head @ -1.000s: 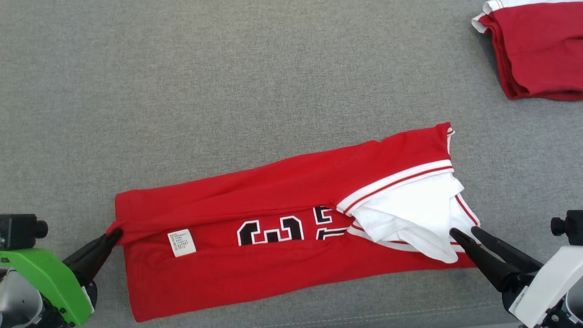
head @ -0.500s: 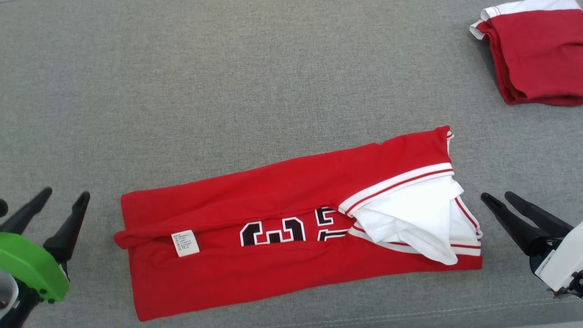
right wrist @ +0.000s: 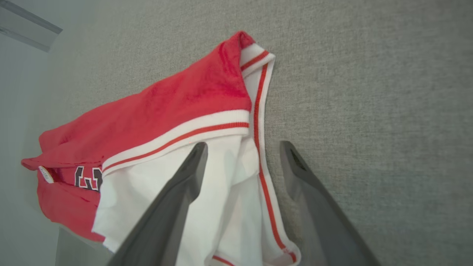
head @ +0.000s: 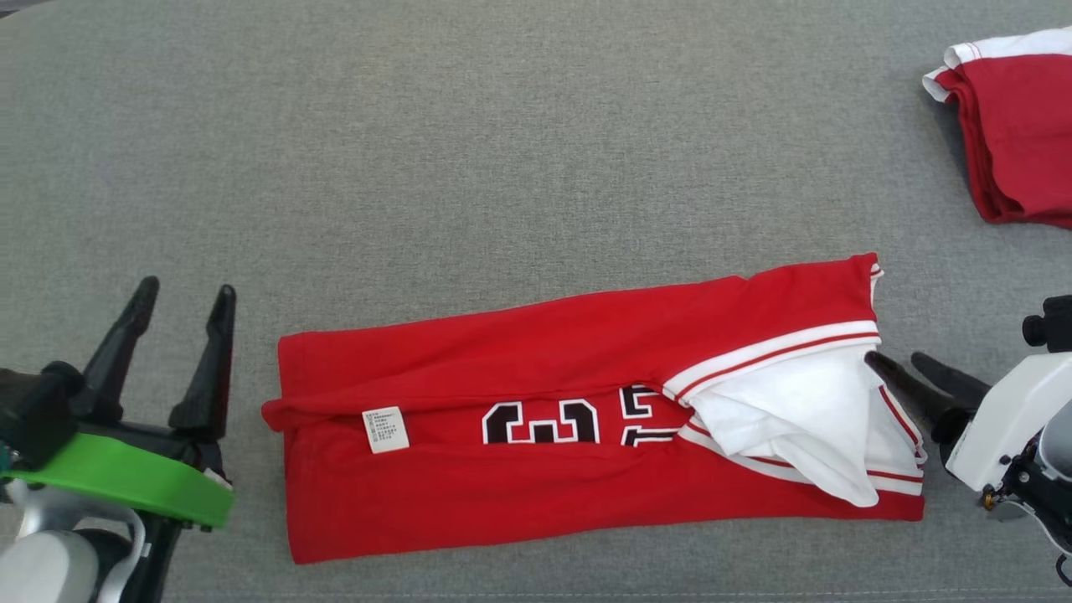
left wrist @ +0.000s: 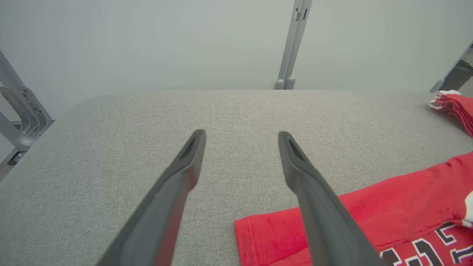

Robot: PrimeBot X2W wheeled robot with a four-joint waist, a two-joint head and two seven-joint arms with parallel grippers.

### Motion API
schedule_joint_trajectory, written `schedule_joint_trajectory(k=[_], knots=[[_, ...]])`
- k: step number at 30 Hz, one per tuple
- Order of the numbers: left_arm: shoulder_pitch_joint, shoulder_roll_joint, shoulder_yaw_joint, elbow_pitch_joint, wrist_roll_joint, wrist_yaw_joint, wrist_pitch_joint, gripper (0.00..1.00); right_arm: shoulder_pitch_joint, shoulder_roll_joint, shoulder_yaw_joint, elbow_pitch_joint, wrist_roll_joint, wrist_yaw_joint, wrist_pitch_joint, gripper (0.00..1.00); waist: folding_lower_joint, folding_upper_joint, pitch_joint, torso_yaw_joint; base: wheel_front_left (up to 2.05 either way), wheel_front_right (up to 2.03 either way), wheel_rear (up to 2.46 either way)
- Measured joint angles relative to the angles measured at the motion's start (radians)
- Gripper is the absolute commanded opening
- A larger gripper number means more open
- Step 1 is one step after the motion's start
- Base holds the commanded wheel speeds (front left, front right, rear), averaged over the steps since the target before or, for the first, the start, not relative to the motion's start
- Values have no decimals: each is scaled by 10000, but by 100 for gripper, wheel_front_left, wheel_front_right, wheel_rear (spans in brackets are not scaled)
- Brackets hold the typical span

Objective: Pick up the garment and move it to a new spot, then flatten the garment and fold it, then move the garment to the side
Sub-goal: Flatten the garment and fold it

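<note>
The garment (head: 536, 368) is a red jersey with black numerals and white sleeves trimmed in red. It lies in a long folded strip on the grey fabric surface (head: 502, 167), with nothing holding it. My left gripper (head: 187, 288) stands open just left of the strip's left end, apart from it. The left wrist view shows that gripper (left wrist: 241, 133) open over bare fabric, the garment (left wrist: 369, 218) at its lower right. My right gripper (head: 894, 358) is open at the sleeve end. In the right wrist view it (right wrist: 242, 145) straddles the garment's (right wrist: 166, 118) striped edge without closing on it.
A second folded red and white garment (head: 1017, 142) lies at the far right of the surface, also visible at the right edge (left wrist: 456, 107) of the left wrist view. Grey metal frame posts (left wrist: 292, 44) stand behind the surface's far edge.
My left gripper let go of the garment's left end, opened and drew away to the left. The right gripper backed off the white sleeve, then came close again. The camera view shifted.
</note>
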Motion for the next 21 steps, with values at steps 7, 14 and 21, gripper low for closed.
schedule_joint_trajectory(k=[7,14,21], knots=[[83,-508,-188,21,382,98,-702,100,-188,523,380,1379,-357,0,560,100,0,0,-134,480,0,0,0],[441,-675,21,224,654,188,-961,100,-755,1095,527,2305,-387,6,1014,100,0,0,-306,698,0,0,0],[707,-842,161,307,892,188,-1045,100,-991,1333,489,2869,-105,23,1684,100,0,0,-450,831,0,0,0]])
